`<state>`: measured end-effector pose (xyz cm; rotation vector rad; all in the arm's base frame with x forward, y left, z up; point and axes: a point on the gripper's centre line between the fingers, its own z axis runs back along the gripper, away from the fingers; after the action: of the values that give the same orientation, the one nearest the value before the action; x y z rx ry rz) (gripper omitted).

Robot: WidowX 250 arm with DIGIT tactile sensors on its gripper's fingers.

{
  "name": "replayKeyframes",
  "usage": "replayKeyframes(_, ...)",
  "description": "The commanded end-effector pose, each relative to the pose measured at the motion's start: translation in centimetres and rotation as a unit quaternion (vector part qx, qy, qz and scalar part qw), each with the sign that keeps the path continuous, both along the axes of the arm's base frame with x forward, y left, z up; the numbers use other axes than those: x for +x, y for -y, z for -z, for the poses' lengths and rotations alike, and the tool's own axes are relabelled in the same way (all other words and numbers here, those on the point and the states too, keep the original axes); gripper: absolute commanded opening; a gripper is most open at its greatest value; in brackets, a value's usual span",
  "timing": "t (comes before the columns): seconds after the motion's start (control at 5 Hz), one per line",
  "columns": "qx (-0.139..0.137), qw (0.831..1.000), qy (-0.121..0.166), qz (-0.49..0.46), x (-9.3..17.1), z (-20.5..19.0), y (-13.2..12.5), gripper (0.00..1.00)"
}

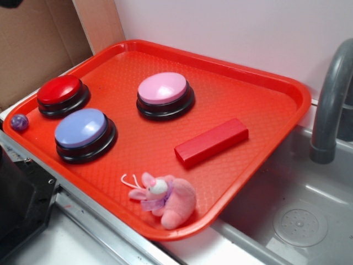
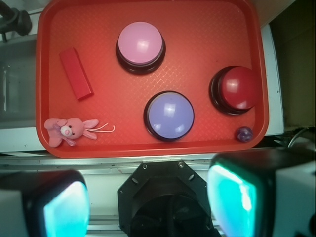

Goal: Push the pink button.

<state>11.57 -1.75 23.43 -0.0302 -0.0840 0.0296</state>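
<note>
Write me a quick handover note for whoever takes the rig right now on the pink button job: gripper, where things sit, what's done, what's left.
Gripper: open, jaws wide apart, holding nothing; it is off the near edge of the tray, above it.
Pink button: on the tray toward its far side, nothing on or touching it. Blue button sits nearer the gripper, red button to one side, red block and plush bunny to the other.
Done: nothing visible yet; no contact with the button.
Left: move out past the blue button, come down on the pink dome and press.
</note>
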Motion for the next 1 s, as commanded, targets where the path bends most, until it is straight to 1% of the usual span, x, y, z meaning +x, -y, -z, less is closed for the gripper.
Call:
replayKeyframes(0.0,0.000,1.000,0.000,0.000,0.0,0.0,0.0,1.00)
replayKeyframes(0.2,-0.005,0.992,-0.015,0.125,5.0,4.8,1.3,1.00)
replayKeyframes(0.4,-0.007,0.987,-0.026,0.161,9.8,8.7,1.1,1.00)
replayKeyframes(0.6,0.011,0.991,-0.010,0.131,14.9,12.0,0.2,1.00)
replayKeyframes(0.8,0.041,0.996,-0.010,0.079,16.8,14.3,-0.7,1.00)
